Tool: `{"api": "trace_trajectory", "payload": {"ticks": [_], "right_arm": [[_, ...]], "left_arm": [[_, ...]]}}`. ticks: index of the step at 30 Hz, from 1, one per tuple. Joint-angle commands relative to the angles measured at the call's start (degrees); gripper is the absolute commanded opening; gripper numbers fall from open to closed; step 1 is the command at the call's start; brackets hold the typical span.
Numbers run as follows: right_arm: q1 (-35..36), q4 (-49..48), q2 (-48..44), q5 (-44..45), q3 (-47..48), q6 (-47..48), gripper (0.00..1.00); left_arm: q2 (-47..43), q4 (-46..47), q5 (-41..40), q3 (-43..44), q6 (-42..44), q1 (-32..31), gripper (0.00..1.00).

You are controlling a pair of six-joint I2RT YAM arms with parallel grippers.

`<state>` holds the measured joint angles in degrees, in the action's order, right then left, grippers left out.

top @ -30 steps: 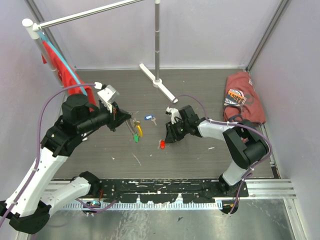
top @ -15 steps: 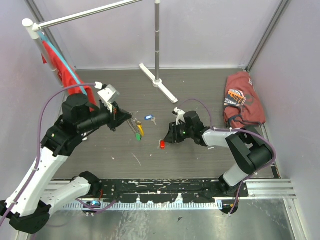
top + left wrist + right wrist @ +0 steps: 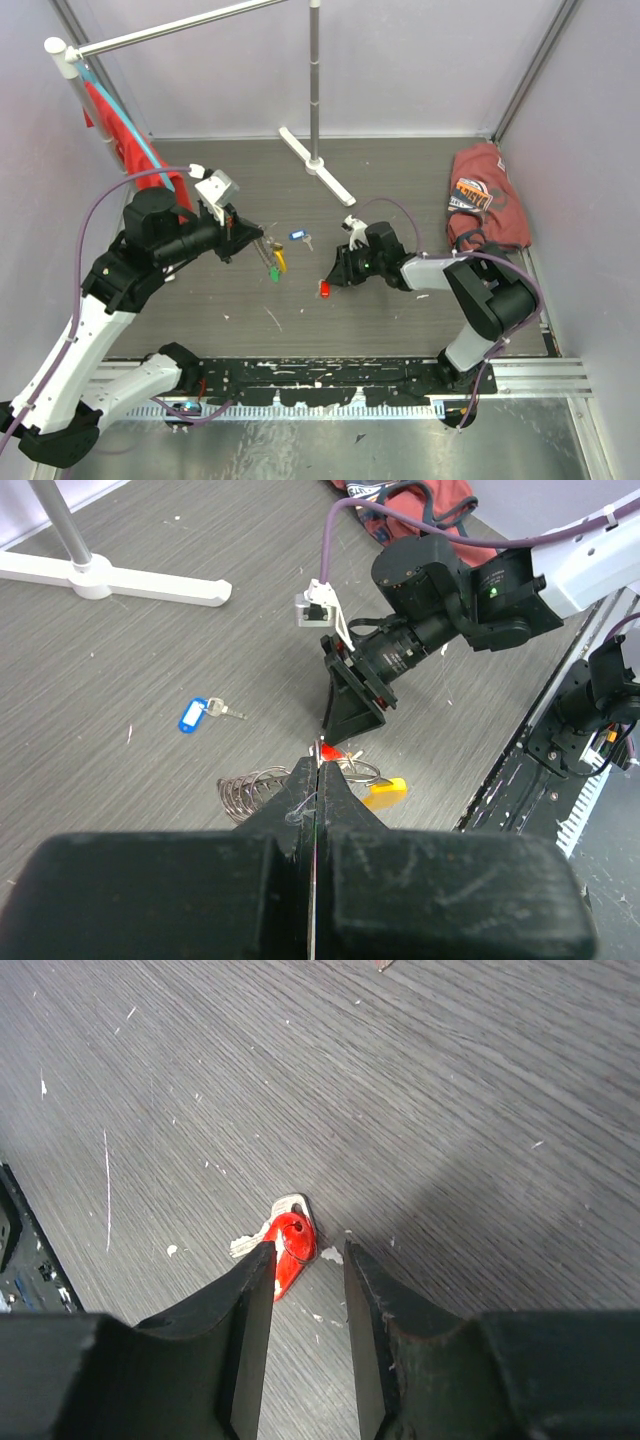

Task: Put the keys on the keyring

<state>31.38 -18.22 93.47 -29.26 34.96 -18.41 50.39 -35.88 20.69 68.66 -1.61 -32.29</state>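
Keyring [image 3: 250, 784] partly hidden behind left end effector [image 3: 316, 772].

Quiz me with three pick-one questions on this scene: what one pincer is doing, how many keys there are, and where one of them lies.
1. The left pincer, by the keyring, is:
A) wide open
B) shut
C) out of sight

2. Keys with coloured heads on the table:
A) one
B) two
C) four

3. The red key lies:
A) between the right pincer's fingertips
B) inside the left pincer
C) threaded on the keyring

Answers:
1 B: in the left wrist view its two fingers meet with no gap.
2 B: there is one red key and one blue key.
3 A: the right wrist view shows an open fingertip on either side of it.
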Motion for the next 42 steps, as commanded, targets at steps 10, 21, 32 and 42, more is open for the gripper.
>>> {"api": "trace_trajectory", "payload": {"ticks": [10,21,32,42], "right_arm": [[0.0,-0.5,2.4,-1.7,2.0,6.8,0.33],[0.1,0.1,3.9,-3.1,2.4,10.9,0.28],[0.6,-0.8,4.9,-4.7,2.8,10.5,0.16],[0.6,4.1,-0.4,-5.0,4.4,12.7,0.01]], "left_arm": [[-0.7,2.0,0.8,2.8,-0.3,0.3,0.0],[-0.8,1.8,0.7,3.0,-0.2,0.3,0.0],[-0.6,1.5,0.9,3.3,-0.1,0.3,0.0],[-1.0,1.4,0.7,3.1,-0.1,0.3,0.0]]}}
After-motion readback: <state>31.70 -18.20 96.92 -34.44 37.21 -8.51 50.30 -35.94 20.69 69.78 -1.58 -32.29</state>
